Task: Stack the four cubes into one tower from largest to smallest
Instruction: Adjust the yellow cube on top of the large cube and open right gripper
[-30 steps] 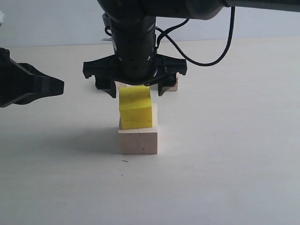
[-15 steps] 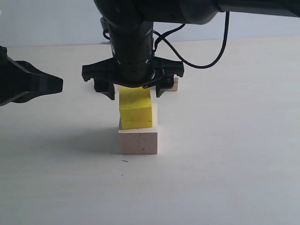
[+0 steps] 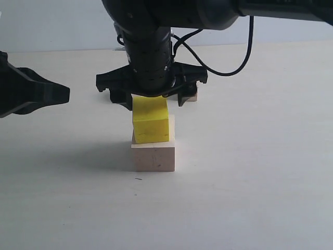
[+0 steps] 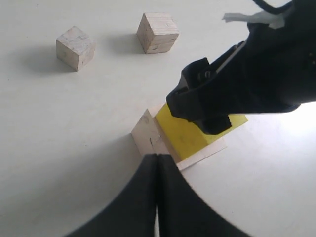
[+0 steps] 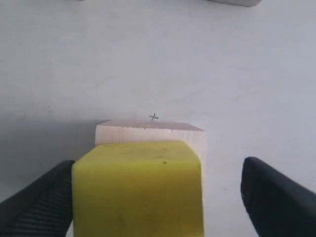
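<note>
**Right fingers spread wide over the yellow cube**

The yellow cube [image 3: 151, 122] sits on top of the pale pinkish cube [image 3: 153, 156], turned slightly askew. The right gripper [image 3: 154, 98] hangs just above the yellow cube, its fingers [image 5: 276, 197] spread wide. One lies right at the cube's side, and I cannot tell if it touches; the other stands clear. The left gripper [image 4: 157, 159], off to the side of the yellow cube, has its fingers [image 4: 143, 197] pressed together around nothing. The tan layered cube [image 4: 158, 32] and the greyish-beige cube [image 4: 75, 47] rest on the table [image 3: 260, 182] beyond the yellow cube, apart from each other.
</note>
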Action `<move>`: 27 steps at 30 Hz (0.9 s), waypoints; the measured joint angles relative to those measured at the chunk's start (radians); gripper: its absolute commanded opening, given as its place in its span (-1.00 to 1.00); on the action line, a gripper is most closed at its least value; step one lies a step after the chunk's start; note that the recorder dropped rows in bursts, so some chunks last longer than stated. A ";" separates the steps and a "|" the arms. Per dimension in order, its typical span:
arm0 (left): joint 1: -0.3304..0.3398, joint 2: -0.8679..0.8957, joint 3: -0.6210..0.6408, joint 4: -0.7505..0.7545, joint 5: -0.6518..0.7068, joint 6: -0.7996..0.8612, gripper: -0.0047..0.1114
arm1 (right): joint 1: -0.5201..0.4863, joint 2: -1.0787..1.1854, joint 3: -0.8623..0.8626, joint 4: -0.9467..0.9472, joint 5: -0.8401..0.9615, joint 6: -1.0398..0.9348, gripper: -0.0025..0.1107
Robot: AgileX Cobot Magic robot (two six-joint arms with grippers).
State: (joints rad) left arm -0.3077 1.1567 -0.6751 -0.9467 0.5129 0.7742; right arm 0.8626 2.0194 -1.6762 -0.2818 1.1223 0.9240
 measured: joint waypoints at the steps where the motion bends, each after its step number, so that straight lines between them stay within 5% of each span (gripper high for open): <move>1: 0.000 0.000 0.000 0.000 0.000 0.000 -0.92 | 0.000 0.000 0.000 0.000 0.000 0.006 0.53; 27: 0.000 0.000 0.000 0.000 0.002 0.000 -0.92 | 0.000 0.000 0.000 0.014 0.006 -0.024 0.53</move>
State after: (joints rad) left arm -0.3077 1.1567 -0.6751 -0.9467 0.5147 0.7742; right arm 0.8626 2.0194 -1.6762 -0.2677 1.1283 0.9004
